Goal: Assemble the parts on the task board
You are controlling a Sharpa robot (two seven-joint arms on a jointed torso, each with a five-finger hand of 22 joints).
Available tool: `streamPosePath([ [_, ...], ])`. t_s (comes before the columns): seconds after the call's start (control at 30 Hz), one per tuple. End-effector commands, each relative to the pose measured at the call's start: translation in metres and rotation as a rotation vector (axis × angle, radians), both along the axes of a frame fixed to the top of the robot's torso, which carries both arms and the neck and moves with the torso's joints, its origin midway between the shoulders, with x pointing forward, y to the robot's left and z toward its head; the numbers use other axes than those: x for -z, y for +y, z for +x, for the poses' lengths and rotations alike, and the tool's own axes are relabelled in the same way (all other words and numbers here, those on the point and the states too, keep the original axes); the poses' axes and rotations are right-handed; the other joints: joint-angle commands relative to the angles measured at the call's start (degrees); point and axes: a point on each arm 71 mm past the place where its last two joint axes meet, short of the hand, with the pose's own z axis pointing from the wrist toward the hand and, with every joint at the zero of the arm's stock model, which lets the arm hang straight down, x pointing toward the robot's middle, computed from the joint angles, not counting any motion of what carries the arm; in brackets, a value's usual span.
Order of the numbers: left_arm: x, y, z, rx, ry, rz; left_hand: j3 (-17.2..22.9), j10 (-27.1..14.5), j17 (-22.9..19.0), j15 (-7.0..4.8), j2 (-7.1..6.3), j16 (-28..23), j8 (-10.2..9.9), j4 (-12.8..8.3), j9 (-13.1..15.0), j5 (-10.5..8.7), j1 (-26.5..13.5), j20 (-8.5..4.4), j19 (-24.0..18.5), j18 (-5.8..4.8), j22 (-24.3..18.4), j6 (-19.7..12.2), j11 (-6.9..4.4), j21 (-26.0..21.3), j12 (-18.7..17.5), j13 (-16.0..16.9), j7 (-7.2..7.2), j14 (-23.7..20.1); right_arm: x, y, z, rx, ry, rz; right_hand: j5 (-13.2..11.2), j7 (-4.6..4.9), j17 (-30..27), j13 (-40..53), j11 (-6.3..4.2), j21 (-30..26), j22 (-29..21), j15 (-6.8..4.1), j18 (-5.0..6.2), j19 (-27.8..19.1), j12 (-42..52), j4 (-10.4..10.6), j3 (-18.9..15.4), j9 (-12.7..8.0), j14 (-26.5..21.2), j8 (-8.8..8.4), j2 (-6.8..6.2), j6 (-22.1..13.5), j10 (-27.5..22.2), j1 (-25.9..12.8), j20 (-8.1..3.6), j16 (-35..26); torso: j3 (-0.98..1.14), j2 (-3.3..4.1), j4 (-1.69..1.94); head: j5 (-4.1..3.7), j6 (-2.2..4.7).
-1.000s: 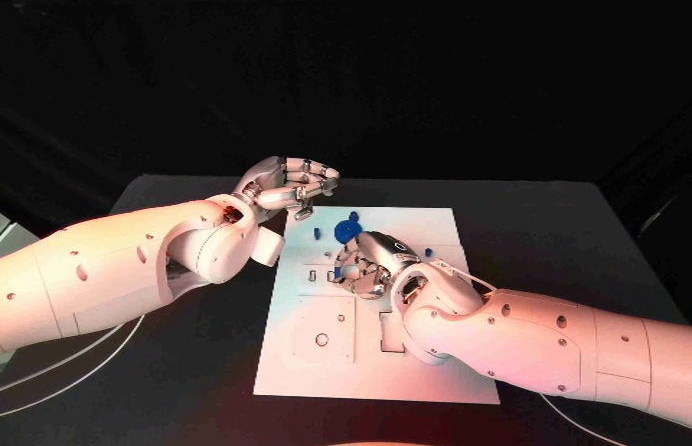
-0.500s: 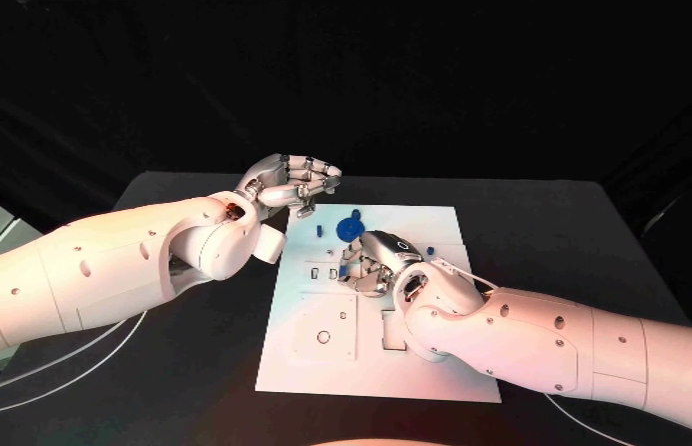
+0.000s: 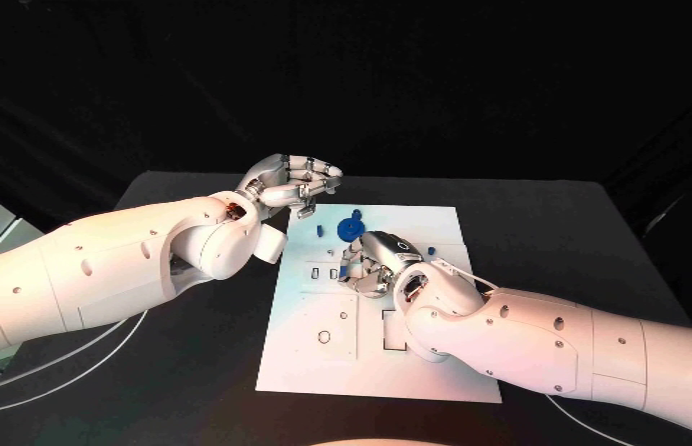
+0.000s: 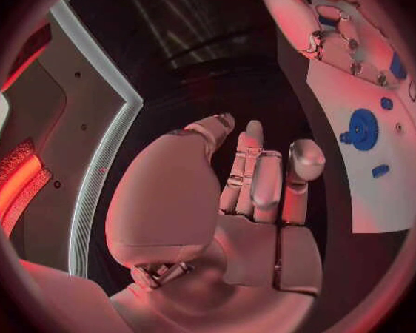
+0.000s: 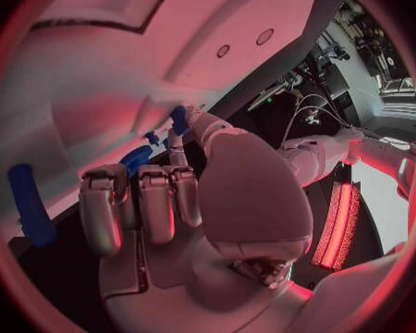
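Task board: the white task board (image 3: 378, 346) lies in the middle of my black worktop (image 3: 188, 366), its far edge toward the dark backdrop.
Parts: a blue gear-like disc (image 3: 348, 229) sits on the far part of the board, with a small blue peg (image 3: 316, 231) just beside it and another blue piece (image 3: 433, 252) near my right hand.
Right hand: my right hand (image 3: 372, 263) rests low over the board's middle, fingers curled down; I cannot tell whether anything is pinched under them.
Left hand: my left hand (image 3: 296, 185) hovers off the board's far left corner, fingers curled in, nothing held as far as I see.
Progress: early, I judge; several slots and holes on the near half of the board look unfilled, and the blue pieces lie loose or only partly seated.
Edges and room: my right forearm covers the board's near right side; bare worktop lies left and right of the board, so my left hand has open room to come in.
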Motion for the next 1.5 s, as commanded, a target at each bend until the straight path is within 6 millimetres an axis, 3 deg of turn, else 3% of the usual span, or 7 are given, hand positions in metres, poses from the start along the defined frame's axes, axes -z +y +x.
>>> streamPosePath([
  [0.03, -0.001, -0.002, 0.000, 0.018, -0.001, -0.002, 0.4, -0.4, 0.1, 0.19, -0.05, 0.2, 0.3, -0.1, 0.1, -0.24, -0.7, 0.05, 0.5, -0.31, 0.0, -0.4, 0.10, 0.3, 0.2, 0.1, -0.02, 0.4, 0.001, 0.001, -0.001, -0.018, -0.005, -0.015, 0.1, 0.11, 13.9, 12.6, 0.14, 0.3, 15.1, 0.34, -0.83, 6.1, -0.4, 0.3, -0.2, -0.1, 5.7, 0.01, -0.12, -0.6, 3.7, -0.8, 0.19, 0.2, -0.01, -0.02, -0.01, -0.01, 0.05],
  [0.43, 0.000, 0.000, 0.000, 0.014, 0.001, 0.000, 0.4, -0.4, 0.1, 0.19, -0.05, 0.2, 0.3, -0.1, 0.1, -0.24, -0.7, 0.05, 0.5, -0.31, 0.0, -0.4, 0.10, 0.3, 0.2, 0.1, -0.02, 0.4, 0.000, 0.003, -0.002, -0.033, -0.017, -0.004, 0.2, 1.66, 13.6, 11.1, 1.56, 0.3, 15.1, 1.60, -0.83, 6.1, -2.4, 1.0, -3.3, -1.2, 5.6, -2.03, -2.66, -5.0, 2.0, -2.5, 1.29, 0.1, -0.01, -0.01, -0.05, -0.02, 0.15],
  [0.87, 0.003, 0.002, 0.001, 0.005, 0.013, 0.038, 0.5, -0.8, 2.1, 0.18, -0.25, 1.6, 0.5, -0.1, 0.0, -0.27, -1.0, 0.02, 1.5, -0.55, 1.1, -0.9, 0.10, 0.8, 2.6, 1.2, 0.05, 1.6, -0.009, -0.004, -0.008, -0.037, -0.066, 0.057, 0.3, 2.41, 13.4, 10.5, 2.32, 0.3, 15.1, 2.33, -0.83, 6.1, -3.2, 5.4, -13.7, -2.4, 5.6, -2.92, -2.05, -6.8, 1.2, -0.5, 2.11, 0.0, 0.05, -0.12, -0.02, 0.04, 0.13],
  [1.07, 0.016, 0.007, 0.003, 0.004, 0.116, 0.201, -2.4, 0.3, 10.8, 0.53, 0.23, 5.8, 1.5, 4.3, 0.3, -0.28, -6.3, 0.19, 8.2, -1.99, 8.0, -1.4, 0.53, 4.0, 15.5, 7.9, 0.71, 6.8, -0.033, -0.024, -0.009, -0.097, -0.071, 0.207, 0.3, 2.31, 12.7, 10.3, 2.23, 0.3, 15.1, 2.27, -0.83, 6.1, -3.5, 5.7, -13.3, -2.5, 5.4, -2.45, -0.21, -6.3, 0.9, 3.2, 2.08, -0.2, 0.02, -0.57, -0.36, 0.22, 0.12],
  [1.2, 0.028, 0.007, 0.002, 0.079, 0.196, 0.384, -5.6, 5.9, 14.0, -0.14, 1.75, 6.9, 4.8, 6.6, 1.8, -0.27, -10.7, -0.36, 10.4, -2.41, 10.0, -0.1, -0.20, 4.9, 26.7, 18.7, -0.30, 8.6, -0.054, -0.048, -0.002, -0.107, -0.037, 0.316, 0.2, 2.12, 11.5, 8.7, 2.04, -0.4, 14.7, 2.09, -0.63, 5.7, -5.5, 5.0, -12.2, -2.4, 5.1, -1.53, 0.41, -5.7, -0.9, 5.2, 1.94, -0.6, -0.01, -1.15, -0.46, 0.32, -0.16],
  [1.33, 0.038, 0.007, 0.000, 0.141, 0.260, 0.548, -7.2, 10.5, 16.6, -1.19, 2.73, 7.8, 8.0, 6.6, 3.8, -0.18, -12.3, -1.25, 12.7, -2.91, 12.3, 1.2, -1.38, 5.7, 32.6, 26.0, -1.56, 10.0, -0.073, -0.074, 0.006, -0.073, -0.014, 0.391, 0.2, 2.02, 11.3, 8.6, 1.95, -0.7, 14.5, 2.01, -0.56, 5.5, -5.7, 4.8, -11.9, -2.2, 5.1, -1.03, 0.50, -5.3, -1.1, 5.6, 1.87, -0.7, 0.00, -1.59, -0.66, 0.41, -0.29],
  [1.5, 0.046, 0.004, -0.002, 0.208, 0.300, 0.756, -8.8, 13.5, 18.7, -2.39, 3.66, 8.4, 11.5, 6.6, 6.9, -0.15, -13.9, -2.35, 14.7, -3.38, 14.3, 2.2, -2.64, 6.4, 35.5, 30.1, -2.97, 10.9, -0.089, -0.108, 0.013, 0.001, -0.008, 0.443, 0.2, 1.98, 11.1, 8.4, 1.91, -1.0, 14.3, 1.97, -0.49, 5.4, -5.8, 4.9, -11.9, -2.2, 5.0, -0.80, 0.44, -5.1, -1.2, 5.5, 1.83, -0.8, 0.22, -2.03, -0.86, 0.70, -0.73],
])
